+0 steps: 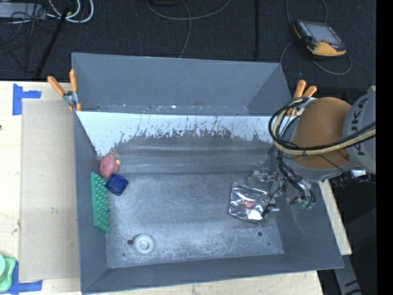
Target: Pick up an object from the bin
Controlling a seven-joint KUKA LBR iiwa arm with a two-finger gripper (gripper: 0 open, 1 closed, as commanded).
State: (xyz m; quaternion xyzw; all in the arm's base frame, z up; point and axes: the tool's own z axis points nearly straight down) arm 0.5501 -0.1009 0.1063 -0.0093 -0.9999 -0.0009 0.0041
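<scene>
One foil packet [247, 203]; one blue block [116, 184]

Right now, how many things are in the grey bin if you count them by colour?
Pink: 1, the round lump
Blue: 1, the little block
Green: 1, the bumpy strip
Silver: 1, the crinkly foil packet
Pale grey: 1, the small round disc
Total: 5

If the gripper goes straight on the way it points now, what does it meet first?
Most likely the crumpled silver foil packet at the right of the bin, just below the gripper; depth is unclear, so it may catch only its edge.
</scene>
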